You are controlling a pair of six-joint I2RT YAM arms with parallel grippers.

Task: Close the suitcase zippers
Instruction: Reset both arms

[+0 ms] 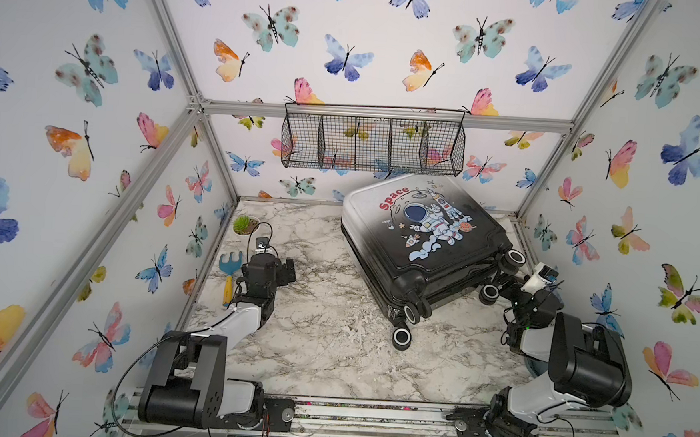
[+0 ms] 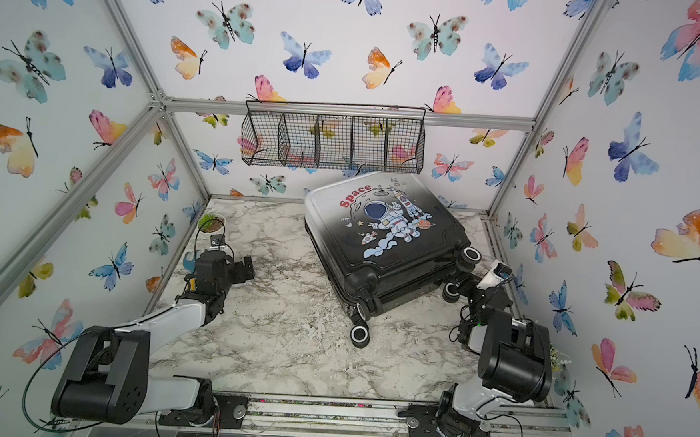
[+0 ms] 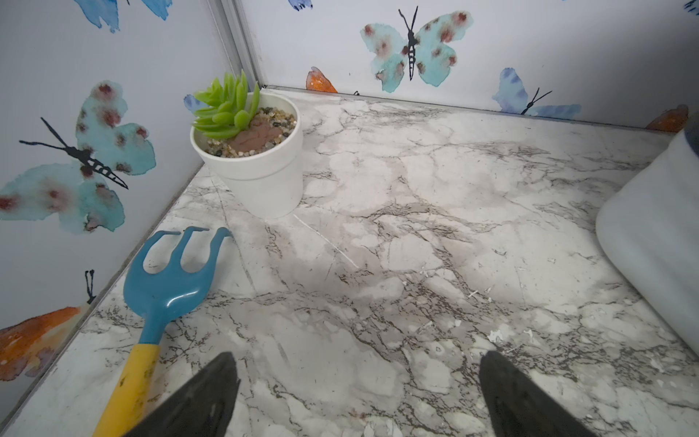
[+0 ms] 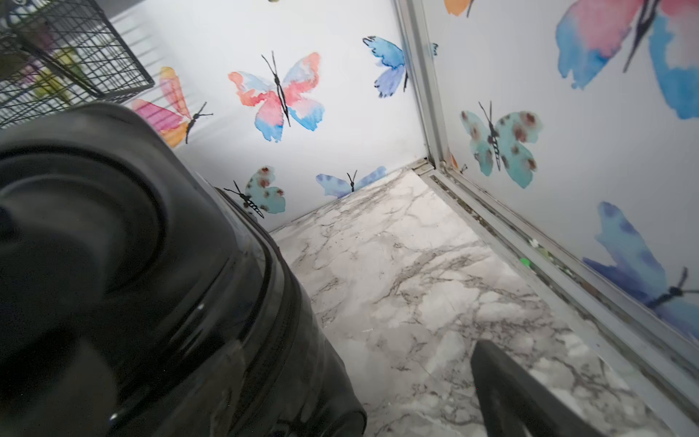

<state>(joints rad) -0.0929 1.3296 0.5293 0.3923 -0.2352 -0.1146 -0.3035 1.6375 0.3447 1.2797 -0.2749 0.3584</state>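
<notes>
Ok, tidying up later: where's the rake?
In a top view the rake lies by the left wall, near the pot, beside the left arm.

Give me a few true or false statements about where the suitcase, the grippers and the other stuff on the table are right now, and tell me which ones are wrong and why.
1. The suitcase lies flat, astronaut picture up. True.
2. The left gripper is shut on the rake. False: it is open over bare table, with the rake lying beside it.
3. The potted plant sits in the wire basket. False: it stands on the table near the rake; the basket hangs on the back wall.
4. The right gripper is open by the suitcase's wheels. True.
</notes>
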